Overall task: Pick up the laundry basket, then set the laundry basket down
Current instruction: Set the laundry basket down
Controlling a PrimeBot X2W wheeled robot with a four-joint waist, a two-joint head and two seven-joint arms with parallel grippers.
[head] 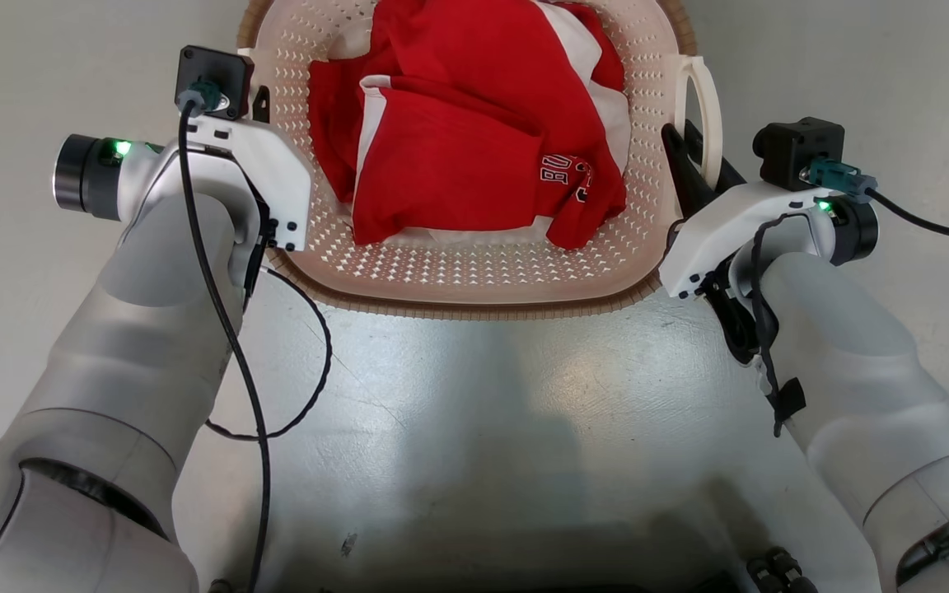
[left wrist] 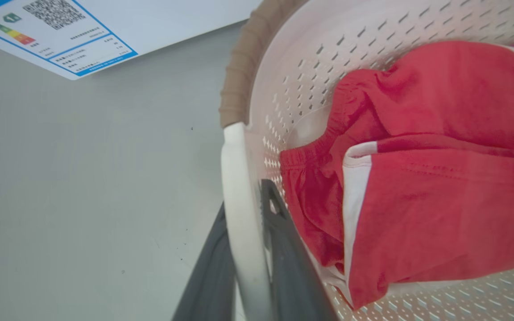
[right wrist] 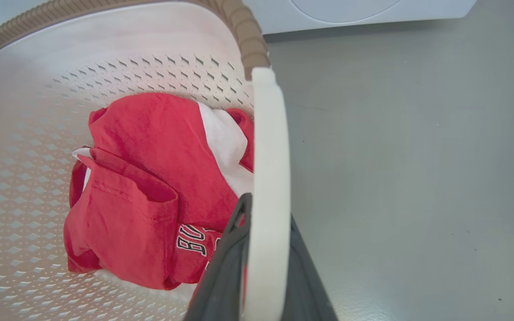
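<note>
Your left claw [left wrist: 244,209] is pinched narrow on the left handle [left wrist: 239,178] of the laundry basket [head: 474,280]. One dark finger lies on the inner side against the perforated wall and the other on the outer side, with the white loop sandwiched between them. Your right claw [right wrist: 269,214] mirrors this. It is closed to a slim gap around the right handle [right wrist: 268,147], one finger inside the basket beside the red clothes [right wrist: 150,178] and one outside over the floor [right wrist: 417,178].

In the head view, the right claw's fingers reach up to the loop at the basket's right side. The left wrist covers the grip on the opposite side.

The basket sits straight ahead of you between both arms, its brown rim level and the red-and-white clothes heaped in the middle. The washing machine [right wrist: 350,11] stands just beyond it. You cannot tell from these pictures whether the bottom has left the floor.

You appear to be at the set-down step, with both handles secured. If the bottom is resting on the floor, the next move calls for opening both claws, so the handles are released and the basket stays there.
</note>
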